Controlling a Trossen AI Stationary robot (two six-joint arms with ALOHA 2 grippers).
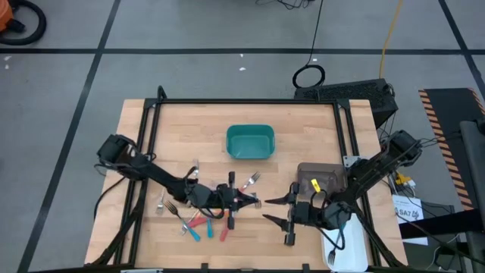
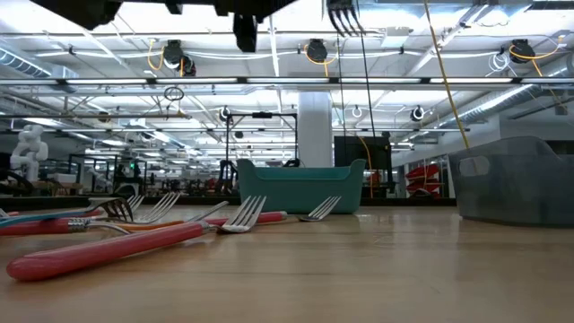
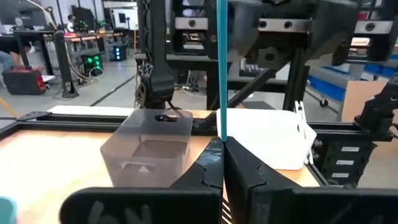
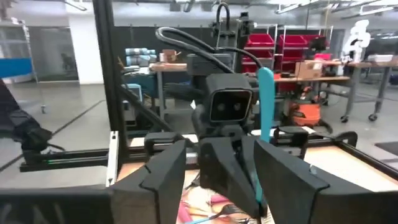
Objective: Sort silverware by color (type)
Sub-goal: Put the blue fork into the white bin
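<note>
High view puts the left claw (image 1: 256, 202) over the middle of the wooden tabletop (image 1: 303, 129), just past the scattered forks, its tips pointing toward the right arm. Its fingers (image 3: 208, 165) are clenched on a slim teal plastic fork handle (image 3: 221, 68), which stands straight up from between them in the left wrist view and shows again as a teal strip (image 4: 266, 102) beside that arm's wrist camera in the right wrist view.

Facing it, the right claw (image 1: 276, 210) hangs close by with its two dark fingers (image 4: 163, 171) released and spread apart, holding nothing; the tips of the two claws sit near each other but apart.

Outward from the left claw lies the rest of the silverware (image 1: 198, 221): small forks with silver tines and red, orange or teal handles, loosely heaped on the tabletop beneath and beside the left arm. In the low view a red-handled fork (image 2: 108, 249) lies nearest the camera, with more tines (image 2: 244, 215) behind it.

A teal rectangular plastic bin (image 1: 250, 142) sits toward the far middle of the tabletop, well apart from the pile. A translucent grey plastic bin (image 1: 321, 180) stands beside the right arm, and a white tray (image 3: 268, 143) lies just beyond it at the tabletop's edge.
</note>
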